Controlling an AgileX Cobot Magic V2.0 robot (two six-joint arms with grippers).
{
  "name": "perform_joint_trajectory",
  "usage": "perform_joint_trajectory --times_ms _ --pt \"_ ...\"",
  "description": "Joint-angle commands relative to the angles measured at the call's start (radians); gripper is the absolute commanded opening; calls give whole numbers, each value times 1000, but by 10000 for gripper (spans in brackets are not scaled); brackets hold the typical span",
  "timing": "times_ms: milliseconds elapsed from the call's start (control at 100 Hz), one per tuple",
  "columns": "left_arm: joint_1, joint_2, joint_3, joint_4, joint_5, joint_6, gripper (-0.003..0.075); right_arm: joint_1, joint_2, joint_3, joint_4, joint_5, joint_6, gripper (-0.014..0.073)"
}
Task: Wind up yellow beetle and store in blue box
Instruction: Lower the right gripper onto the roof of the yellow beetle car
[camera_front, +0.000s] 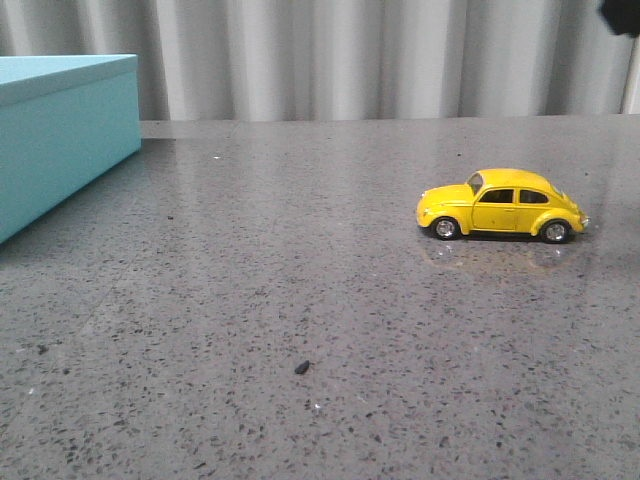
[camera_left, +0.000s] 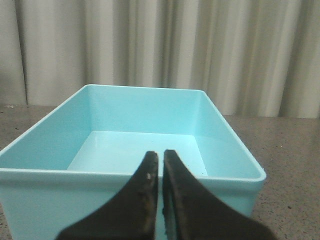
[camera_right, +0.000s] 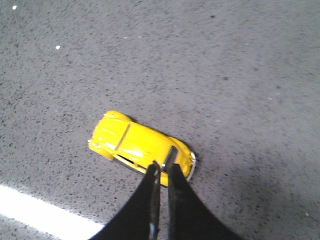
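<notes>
Turquoise-blue, the big plastic box (camera_front: 60, 130) sits at the left of the speckled grey stone worktop (camera_front: 300, 300), open and bare inside. The left tool (camera_left: 161, 165) hangs before it, pressed together. Well apart, to the right, stands the small glossy yellow toy beetle car (camera_front: 502, 205). The right tool (camera_right: 163, 172) hovers above it, tips nearly together, holding nothing. It should spread, then come down squarely over the car's sides. Part of the box is cut off in the front view.
</notes>
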Motion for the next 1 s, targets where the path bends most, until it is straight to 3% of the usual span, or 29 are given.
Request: perform_joint_trajectory --times_ms 0,360,990 --pt "1 21 -35 -9 -75 1 -21 25 60 -105 1 34 -10 -41" --pt "1 21 -35 -9 -75 1 -21 71 298 -277 -7 206 66 -41" --pt "1 21 -35 -9 -75 1 -21 71 428 -354 -55 284 117 -41"
